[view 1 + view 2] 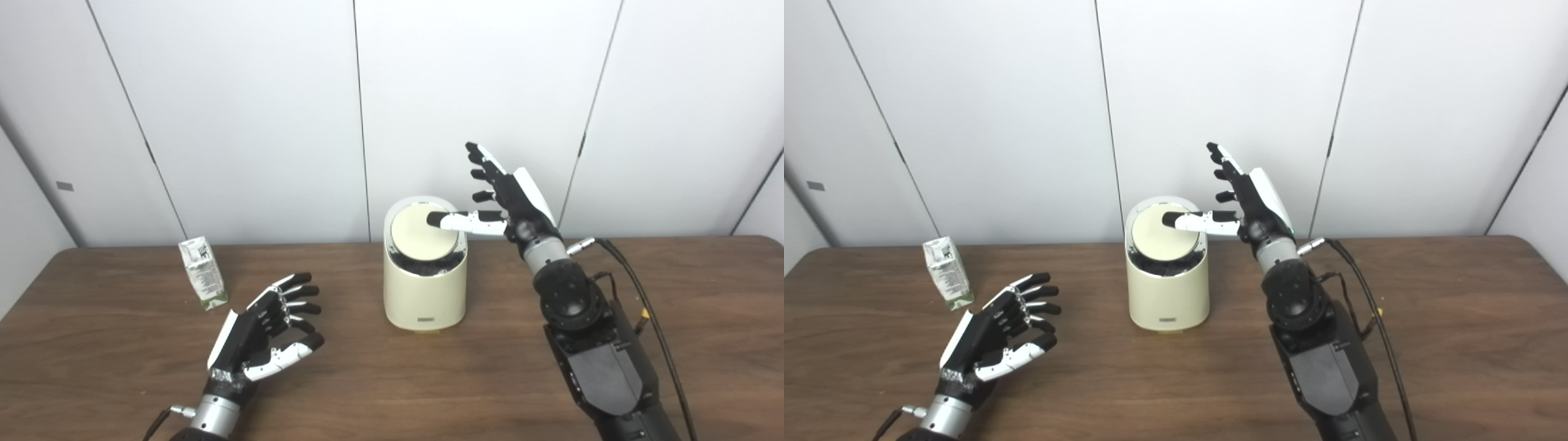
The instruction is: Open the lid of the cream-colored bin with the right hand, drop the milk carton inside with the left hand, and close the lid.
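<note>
Wooden table (392, 392), one bin (424, 294), one milk carton (203, 273), two hands

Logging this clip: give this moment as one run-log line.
right hand: open, thumb on bin lid | lid: tilted | left hand: open, empty | milk carton: standing on table

**Thumb on the bin lid**

The right robot hand (1249, 202) reached over the cream-colored bin (1168, 294), its thumb tip resting on the tilted lid (1160, 237), other fingers spread upward. The left robot hand (998, 327) hovered open above the worktop (1151, 380), near the upright milk carton (947, 272).
</note>
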